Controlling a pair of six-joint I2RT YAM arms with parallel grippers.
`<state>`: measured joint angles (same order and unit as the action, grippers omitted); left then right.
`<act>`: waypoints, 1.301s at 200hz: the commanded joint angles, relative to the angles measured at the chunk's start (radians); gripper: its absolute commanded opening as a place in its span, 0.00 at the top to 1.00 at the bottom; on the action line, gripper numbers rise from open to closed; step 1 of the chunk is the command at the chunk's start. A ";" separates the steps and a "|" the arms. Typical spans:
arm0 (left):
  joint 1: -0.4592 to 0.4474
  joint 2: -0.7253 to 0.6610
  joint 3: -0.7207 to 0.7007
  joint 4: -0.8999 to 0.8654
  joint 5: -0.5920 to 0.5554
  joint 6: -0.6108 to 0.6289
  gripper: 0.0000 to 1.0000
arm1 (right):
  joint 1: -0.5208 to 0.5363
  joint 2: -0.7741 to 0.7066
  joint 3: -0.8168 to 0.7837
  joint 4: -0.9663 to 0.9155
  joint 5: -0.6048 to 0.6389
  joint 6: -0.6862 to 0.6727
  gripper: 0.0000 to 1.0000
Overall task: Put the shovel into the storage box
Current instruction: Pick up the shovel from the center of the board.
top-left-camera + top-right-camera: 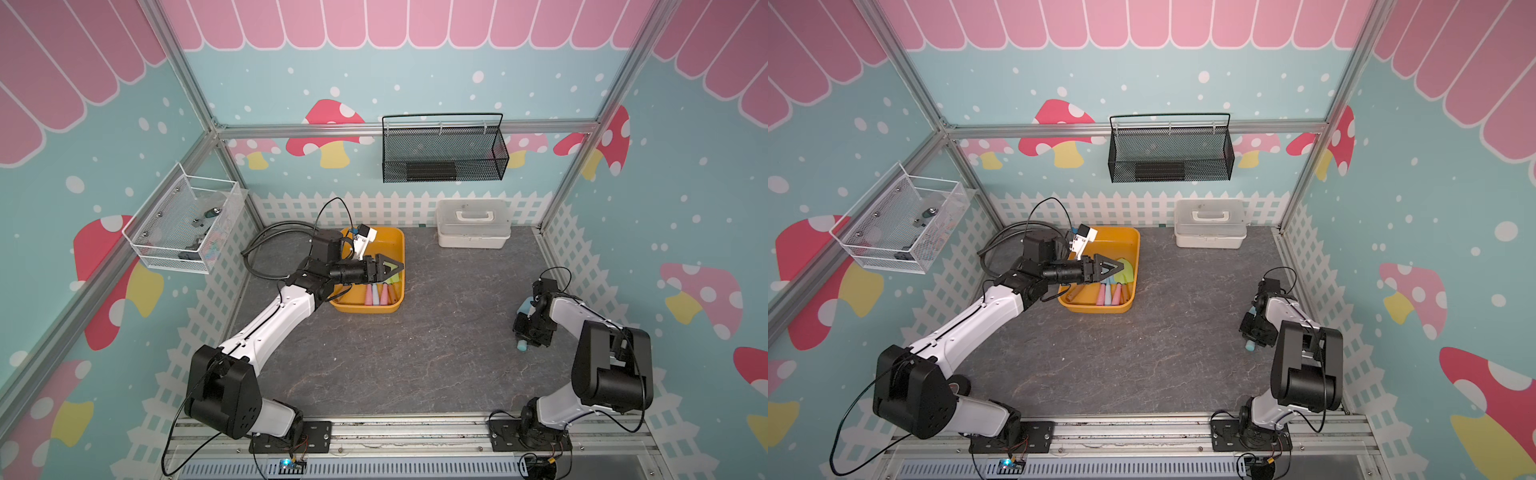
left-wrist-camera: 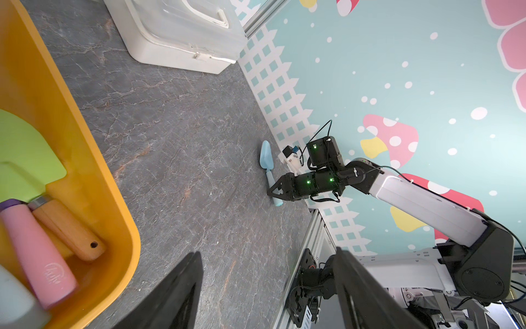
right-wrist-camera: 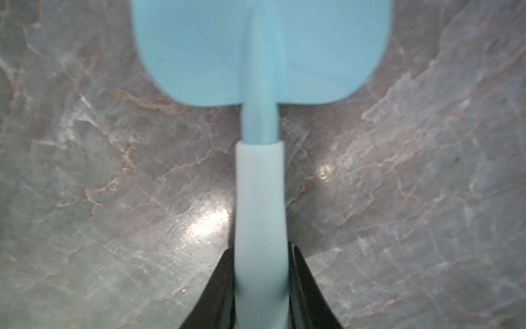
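The shovel (image 3: 260, 199) is light blue and lies flat on the grey table at the right, also visible in the left wrist view (image 2: 267, 158). My right gripper (image 3: 260, 250) is shut on its pale handle, both fingers pressed against it. In both top views the arm hides most of it, leaving the blade (image 1: 524, 308) and handle end (image 1: 1250, 345) showing. The yellow-orange storage box (image 1: 399, 249) stands at the back left and holds several other tools with coloured handles. My left gripper (image 1: 392, 266) hovers over that box, open and empty, fingers (image 2: 182, 284) wide apart.
A white lidded case (image 1: 473, 224) stands at the back right of the table. A black mesh basket (image 1: 444, 153) hangs on the back wall and a white wire basket (image 1: 187, 224) on the left wall. Black cable (image 1: 266, 249) loops behind the left arm.
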<state>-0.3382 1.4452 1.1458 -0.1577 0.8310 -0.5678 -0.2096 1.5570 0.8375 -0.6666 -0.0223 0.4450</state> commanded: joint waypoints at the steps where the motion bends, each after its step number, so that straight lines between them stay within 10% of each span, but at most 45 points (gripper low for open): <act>1: 0.007 -0.029 -0.009 0.014 0.020 0.025 0.24 | -0.007 0.009 -0.003 -0.001 -0.017 -0.003 0.82; 98: -0.001 0.035 0.058 0.002 0.028 0.021 0.24 | 0.093 -0.240 0.109 -0.185 -0.027 -0.017 0.98; 260: -0.197 0.231 0.194 -0.125 -0.137 0.110 0.26 | 0.806 -0.261 0.388 -0.282 -0.011 0.139 1.00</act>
<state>-0.5144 1.6508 1.3251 -0.2623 0.7544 -0.4900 0.5495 1.2629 1.1885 -0.9657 -0.0631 0.5495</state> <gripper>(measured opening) 0.743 0.241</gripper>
